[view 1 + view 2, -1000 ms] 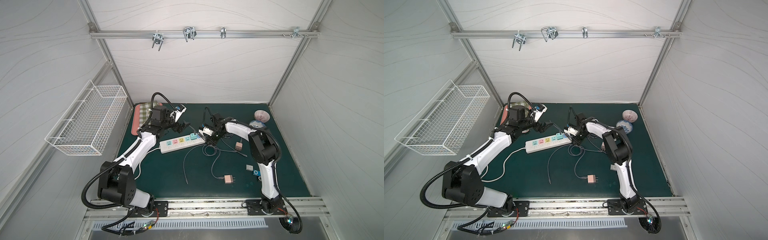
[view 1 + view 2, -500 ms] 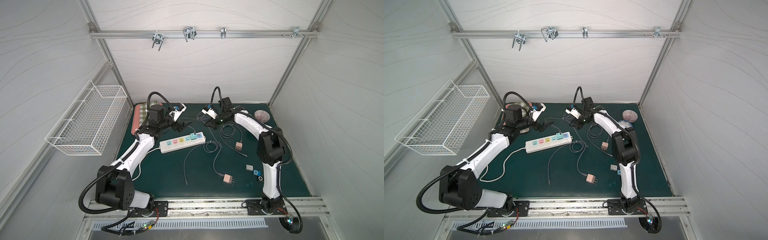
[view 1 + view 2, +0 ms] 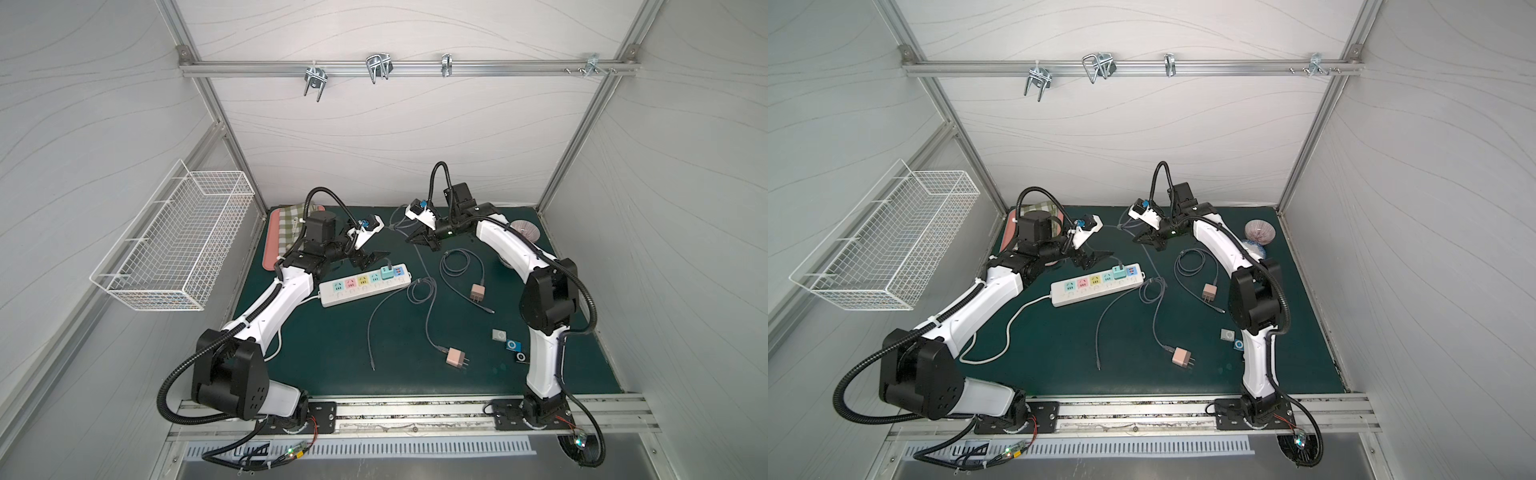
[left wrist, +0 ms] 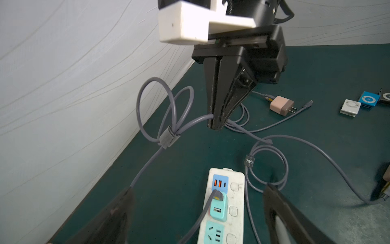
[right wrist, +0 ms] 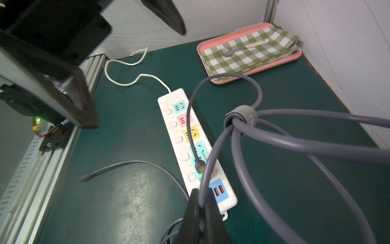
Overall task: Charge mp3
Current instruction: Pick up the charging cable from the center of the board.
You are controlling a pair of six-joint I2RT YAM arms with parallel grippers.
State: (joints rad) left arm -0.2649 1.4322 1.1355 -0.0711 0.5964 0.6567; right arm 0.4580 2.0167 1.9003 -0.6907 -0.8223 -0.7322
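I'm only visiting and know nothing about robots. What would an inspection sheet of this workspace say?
Surface: dark green mat.
Job's things: silver mp3 player and blue mp3 player, uncabled; power strip carrying a teal adapter.
Clutter: pink tray with checked cloth and spoon; patterned bowl.
Grippers: left gripper open above the strip; right gripper shut on the grey cable.
Cables: held cable enters the adapter; two more, on pink chargers, lie loose.
Surroundings: wire basket, hook rail.

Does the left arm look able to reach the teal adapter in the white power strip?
Probably yes: the open left gripper hangs beside the teal adapter; only its plugged-in grey cable crowds it.
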